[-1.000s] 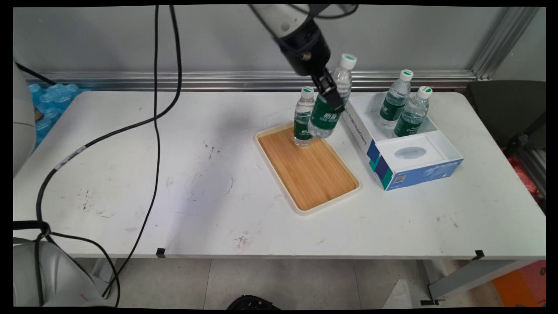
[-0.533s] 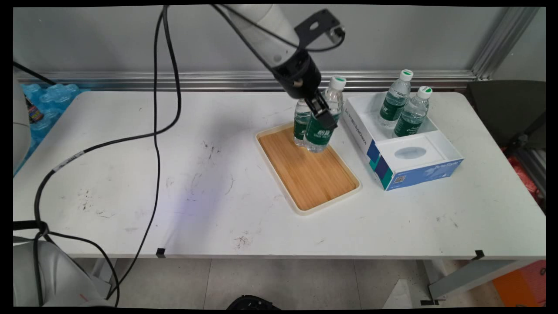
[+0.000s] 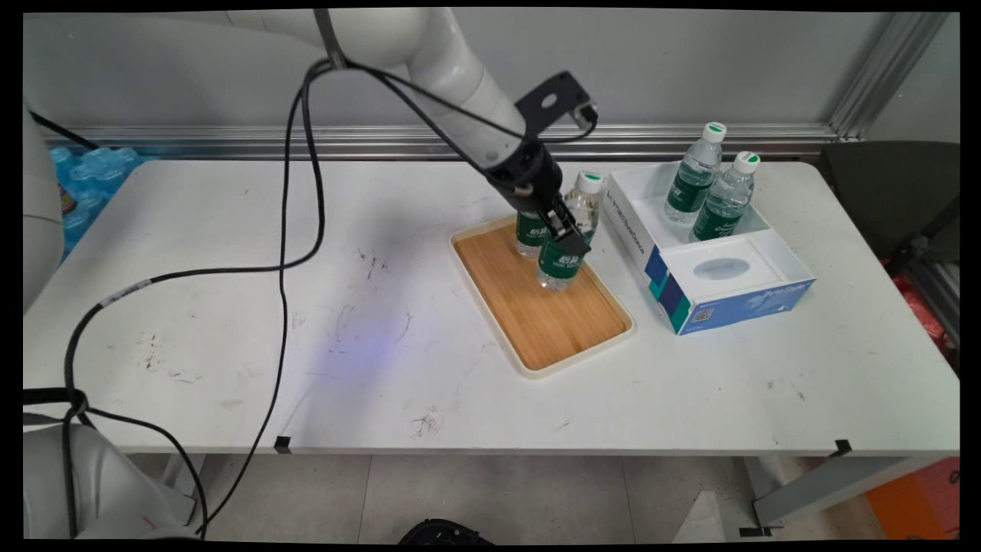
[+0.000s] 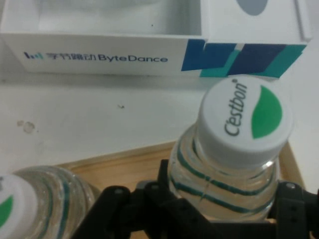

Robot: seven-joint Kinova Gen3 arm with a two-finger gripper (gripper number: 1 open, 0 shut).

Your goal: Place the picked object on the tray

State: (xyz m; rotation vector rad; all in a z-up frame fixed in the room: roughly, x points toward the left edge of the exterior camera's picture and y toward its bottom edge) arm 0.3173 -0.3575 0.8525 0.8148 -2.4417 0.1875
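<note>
Hand view: a green-labelled water bottle [image 4: 227,164] is being clamped by the gripper [image 3: 565,239] over the wooden tray [image 3: 552,322]. A second bottle [image 4: 37,201], just beside the hand, is being crowded and could be toppled by a sideways drift. Beyond, the white box [image 4: 109,55] is being faced, table showing between them.
</note>
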